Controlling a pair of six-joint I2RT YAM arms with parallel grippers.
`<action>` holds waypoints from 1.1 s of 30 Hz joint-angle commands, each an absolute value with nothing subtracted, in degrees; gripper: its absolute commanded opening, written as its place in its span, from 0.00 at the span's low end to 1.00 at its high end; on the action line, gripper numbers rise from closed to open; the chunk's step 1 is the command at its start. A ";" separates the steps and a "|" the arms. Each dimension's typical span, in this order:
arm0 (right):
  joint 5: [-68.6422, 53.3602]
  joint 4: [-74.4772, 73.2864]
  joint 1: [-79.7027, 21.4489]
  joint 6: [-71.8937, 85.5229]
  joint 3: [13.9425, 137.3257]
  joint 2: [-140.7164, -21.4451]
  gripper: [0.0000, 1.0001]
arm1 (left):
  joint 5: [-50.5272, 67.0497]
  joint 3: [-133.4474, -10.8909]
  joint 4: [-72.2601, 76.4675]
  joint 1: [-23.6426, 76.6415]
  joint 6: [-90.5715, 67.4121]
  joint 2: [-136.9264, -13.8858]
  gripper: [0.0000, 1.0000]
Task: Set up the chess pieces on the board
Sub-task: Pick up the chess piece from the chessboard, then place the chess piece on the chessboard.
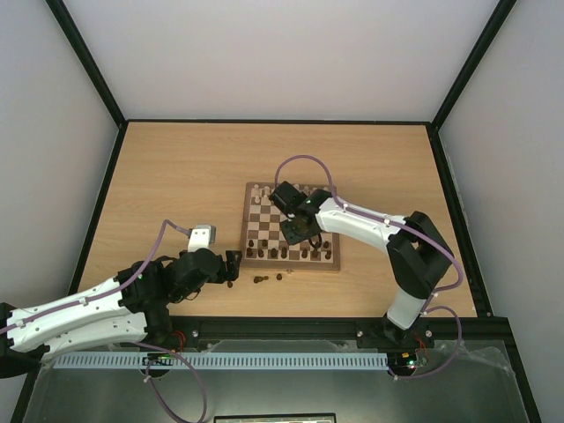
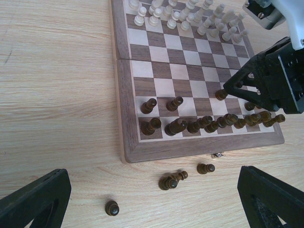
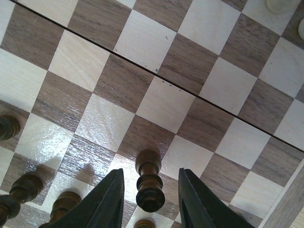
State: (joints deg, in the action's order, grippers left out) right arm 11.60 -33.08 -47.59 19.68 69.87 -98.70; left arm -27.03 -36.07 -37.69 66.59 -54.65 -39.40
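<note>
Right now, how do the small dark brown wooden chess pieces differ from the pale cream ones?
The dark brown wooden chess pieces line the near edge of the square checkered chessboard; the pale cream pieces line its far edge. A few dark ones sit off it on the table; all visible cream ones are on it. Both are small turned sets.

The board (image 2: 161,70) is checkered dark brown and light tan inside a brown border. The dark pieces (image 2: 175,127) are deep brown and the cream pieces (image 2: 190,14) pale. The surface (image 2: 57,95) is light wood grain. The right fingers (image 3: 102,204) are black, the arms (image 1: 361,225) white and black, the cables (image 1: 304,158) lilac.
</note>
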 commanded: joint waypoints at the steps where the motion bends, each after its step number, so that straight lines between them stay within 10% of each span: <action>1: 11.49 -34.37 -47.32 19.16 70.03 -100.26 0.29 | -28.12 -37.72 -38.06 66.80 -54.55 -39.07 0.99; 9: 10.96 -34.51 -47.33 19.25 69.63 -100.43 0.09 | -28.12 -37.73 -37.97 66.80 -54.56 -39.07 0.99; 33: 11.11 -36.14 -53.81 22.44 63.88 -93.21 0.09 | -27.51 -37.15 -37.09 66.80 -54.66 -39.64 0.99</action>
